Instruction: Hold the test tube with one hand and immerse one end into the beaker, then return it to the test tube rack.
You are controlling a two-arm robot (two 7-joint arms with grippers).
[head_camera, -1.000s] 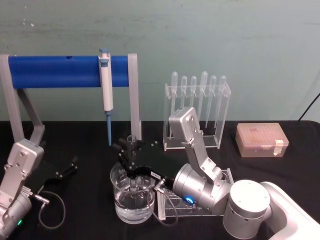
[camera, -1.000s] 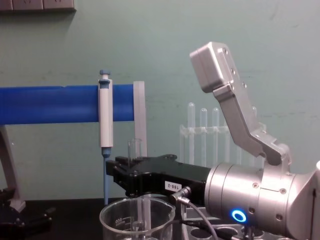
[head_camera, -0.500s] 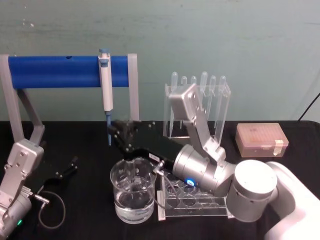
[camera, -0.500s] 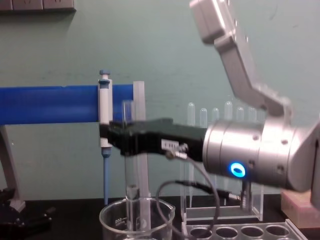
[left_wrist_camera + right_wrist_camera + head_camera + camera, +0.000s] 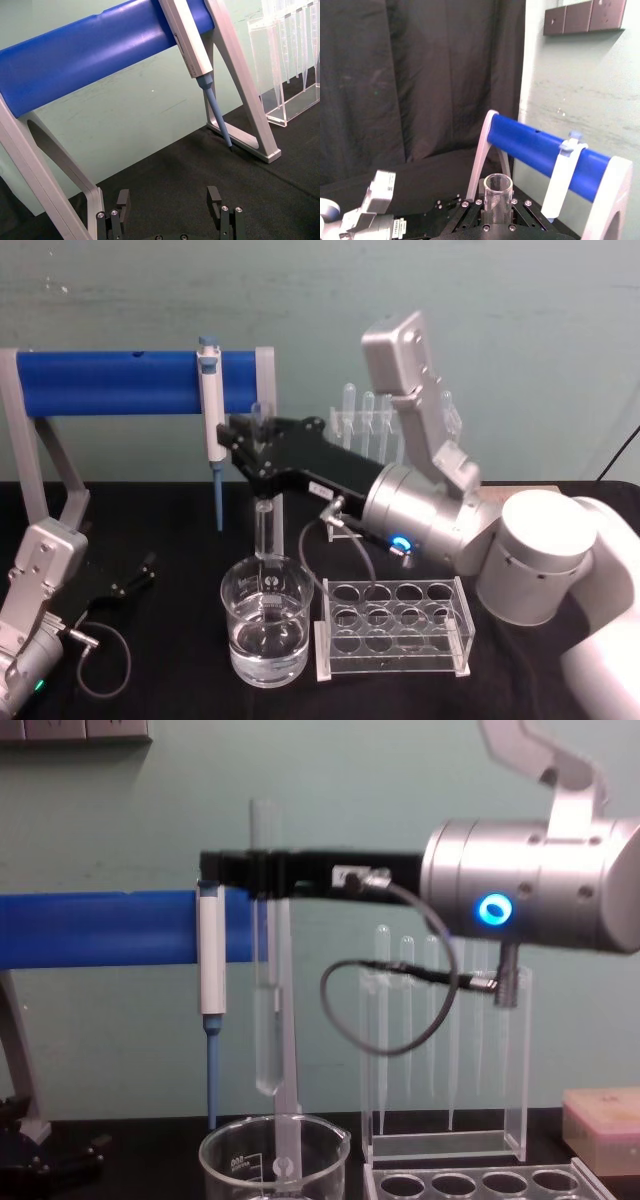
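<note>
1. The test tube [image 5: 266,960] is a long, slim tube of clear glass, upright, with its open rim at the top and its rounded bottom at the low end. In the right wrist view the rim [image 5: 498,186] shows as a clear ring just above the black fingers.
2. Below it stands the beaker [image 5: 264,625], wide and clear with white printed marks, holding some clear liquid, on the black table [image 5: 170,540] just beside the clear tube rack [image 5: 395,630].
3. A second ago the tube's lower end sat down inside the beaker and the arm was low over it. Now the arm has risen and the tube has come up with it; from the chest view its rounded tip hangs above the beaker's rim, apart from the glass.
4. The right gripper [image 5: 252,443] is clamped on the tube's upper part, the rim poking above the fingers and most of the length hanging below.
5. The left gripper [image 5: 170,207] rests low at the table's left side, fingers spread apart, holding nothing.
</note>
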